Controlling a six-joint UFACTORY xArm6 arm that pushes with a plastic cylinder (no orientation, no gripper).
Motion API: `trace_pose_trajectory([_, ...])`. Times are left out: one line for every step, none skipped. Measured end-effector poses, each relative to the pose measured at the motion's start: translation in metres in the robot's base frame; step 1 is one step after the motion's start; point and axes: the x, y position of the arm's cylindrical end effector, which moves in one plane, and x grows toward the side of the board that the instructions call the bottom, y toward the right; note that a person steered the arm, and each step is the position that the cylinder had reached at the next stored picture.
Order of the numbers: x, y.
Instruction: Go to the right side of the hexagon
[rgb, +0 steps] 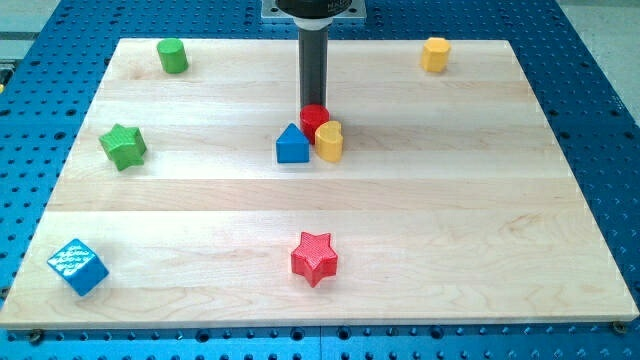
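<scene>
A yellow hexagon block (435, 54) stands near the view's top right corner of the wooden board (450, 200). My tip (313, 107) is at the board's upper middle, far to the left of the hexagon. It sits just behind a red cylinder (314, 120), touching it or nearly so. A blue house-shaped block (292, 145) and a yellow heart-shaped block crowd against the red cylinder from the view's bottom.
A green cylinder (172, 55) is at the top left. A green star (123, 146) is at the left. A blue cube (77, 266) is at the bottom left. A red star (314, 258) is at the bottom middle. A blue perforated table surrounds the board.
</scene>
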Motion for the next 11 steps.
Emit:
trace_pose_trajectory([0.000, 0.026])
trace_pose_trajectory([0.000, 0.041])
trace_pose_trajectory([0.000, 0.010])
trace_pose_trajectory([0.000, -0.012])
trace_pose_trajectory([0.000, -0.029])
trace_pose_trajectory([-0.008, -0.001])
trace_pose_trajectory([-0.024, 0.093])
trace_pose_trajectory([-0.058, 0.189])
trace_pose_trajectory([-0.095, 0.228])
trace_pose_trajectory([-0.134, 0.245])
trace_pose_trajectory([-0.137, 0.214])
